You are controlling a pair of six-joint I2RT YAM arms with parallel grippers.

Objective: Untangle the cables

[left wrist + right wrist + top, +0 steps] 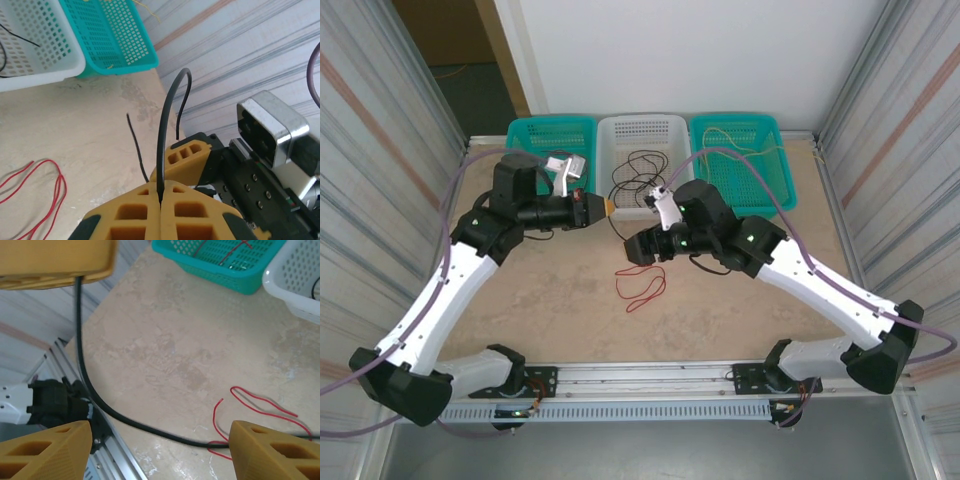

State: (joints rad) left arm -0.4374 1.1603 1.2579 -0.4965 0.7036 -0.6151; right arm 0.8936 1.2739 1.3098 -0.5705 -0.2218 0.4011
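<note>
Left pincer (608,207) (160,197): ochre fingers pressed together, clamped on a thin black cable (164,130), held above the beige stone-patterned bench (550,300) just in front of the white plastic mesh basket (642,135). In the left wrist view this cable rises from the seam between the fingers, arches over and ends with its free tip hanging down. A second, finer black strand (136,145) runs beside it. Right pincer (632,248) (160,450): fingers (45,450) set wide apart, nothing gripped. In the right wrist view the thin black cable (85,375) drops from the left pincer's finger at the top left, curves and crosses the gap between the right pincer's fingers. Contact with either finger cannot be told. Thin red cable (640,285) (260,402) (45,192): lies loose in open loops on the bench, near the right pincer. Other thin black cables (635,165) lie in the white basket. Thin yellow cables (740,140) lie in the right-hand teal mesh basket (775,185). The left-hand teal mesh basket (535,135) (200,272) holds red wire (230,250).
</note>
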